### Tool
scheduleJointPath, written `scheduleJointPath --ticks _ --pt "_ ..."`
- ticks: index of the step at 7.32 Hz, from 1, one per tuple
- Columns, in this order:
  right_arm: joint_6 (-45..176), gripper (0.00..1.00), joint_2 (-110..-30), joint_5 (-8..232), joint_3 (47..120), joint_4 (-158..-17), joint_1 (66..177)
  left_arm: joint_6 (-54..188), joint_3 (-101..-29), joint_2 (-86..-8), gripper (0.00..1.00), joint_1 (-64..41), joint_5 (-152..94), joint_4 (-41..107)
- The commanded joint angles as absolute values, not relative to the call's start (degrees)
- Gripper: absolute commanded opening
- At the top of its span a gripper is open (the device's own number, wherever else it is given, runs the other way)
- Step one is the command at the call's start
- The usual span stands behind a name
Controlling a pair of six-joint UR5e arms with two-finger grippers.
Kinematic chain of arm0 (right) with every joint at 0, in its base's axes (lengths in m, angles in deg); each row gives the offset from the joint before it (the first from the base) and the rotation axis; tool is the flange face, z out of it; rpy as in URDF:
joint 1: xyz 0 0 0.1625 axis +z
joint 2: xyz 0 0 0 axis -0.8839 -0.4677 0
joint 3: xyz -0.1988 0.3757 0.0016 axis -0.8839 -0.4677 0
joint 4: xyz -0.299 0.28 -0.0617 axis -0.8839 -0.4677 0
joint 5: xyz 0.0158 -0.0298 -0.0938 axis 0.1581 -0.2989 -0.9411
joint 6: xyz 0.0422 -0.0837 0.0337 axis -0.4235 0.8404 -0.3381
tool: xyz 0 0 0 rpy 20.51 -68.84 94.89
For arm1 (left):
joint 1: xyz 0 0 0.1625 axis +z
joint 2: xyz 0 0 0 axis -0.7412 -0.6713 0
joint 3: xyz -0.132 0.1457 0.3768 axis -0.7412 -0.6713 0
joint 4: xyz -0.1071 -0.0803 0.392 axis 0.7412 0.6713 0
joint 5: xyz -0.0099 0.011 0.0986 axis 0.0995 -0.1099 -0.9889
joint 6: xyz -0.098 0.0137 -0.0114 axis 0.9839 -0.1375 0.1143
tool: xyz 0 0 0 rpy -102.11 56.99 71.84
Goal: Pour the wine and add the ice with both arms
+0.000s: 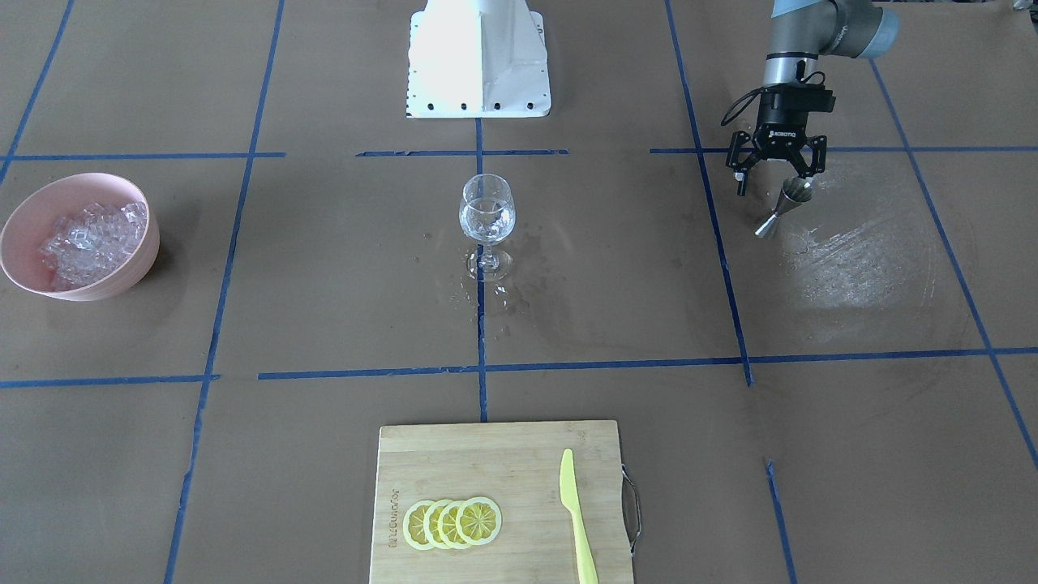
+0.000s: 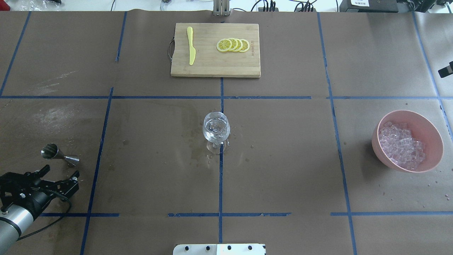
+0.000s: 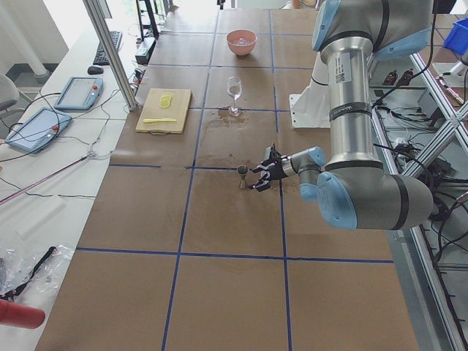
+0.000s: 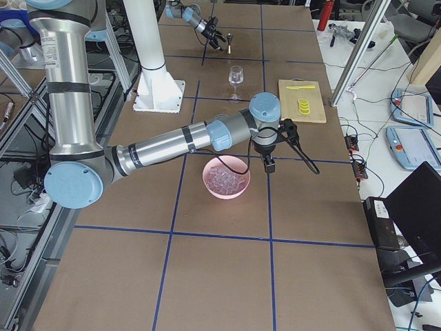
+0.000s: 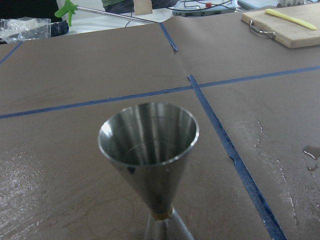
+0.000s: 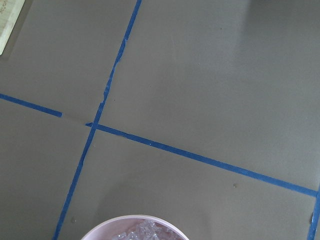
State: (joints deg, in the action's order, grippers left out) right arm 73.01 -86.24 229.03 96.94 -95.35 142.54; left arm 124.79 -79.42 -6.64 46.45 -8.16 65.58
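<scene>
A stemmed wine glass (image 1: pixel 486 212) (image 2: pixel 216 128) stands at the table's centre with a little clear liquid in it. The ice (image 1: pixel 93 235) (image 2: pixel 401 145) is heaped in a pink bowl (image 1: pixel 122 280) (image 2: pixel 430 136). A steel jigger (image 1: pixel 782 207) (image 2: pixel 58 154) (image 5: pixel 150 150) stands upright on the table. My left gripper (image 1: pixel 776 166) (image 2: pixel 61 171) is open just short of it, holding nothing. My right gripper (image 4: pixel 269 164) hangs well above the bowl's (image 4: pixel 227 194) height, off to its side. That gripper is open.
A wooden cutting board (image 1: pixel 486 454) (image 2: pixel 212 67) at the operators' side carries lemon slices (image 1: pixel 452 523) and a yellow knife (image 1: pixel 577 519). Wet patches lie around the glass and near the jigger (image 1: pixel 843 259). The white base block (image 1: pixel 478 61) is at the robot's edge.
</scene>
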Motion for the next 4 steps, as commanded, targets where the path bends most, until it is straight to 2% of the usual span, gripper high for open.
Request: scheduleJointPath --ticks 1,3,4 --pt "73.0 1.0 -86.2 229.0 96.8 -95.4 142.5 123.8 -80.1 -4.8 0.99 46.3 1.5 65.4" --pt "73.0 1.0 -86.2 229.0 96.8 -95.4 142.5 119.5 -85.0 -0.2 0.99 45.5 7.6 65.5" --pt "73.0 1.0 -86.2 229.0 96.8 -95.4 142.6 116.8 -84.7 0.2 0.99 42.9 10.4 65.5"
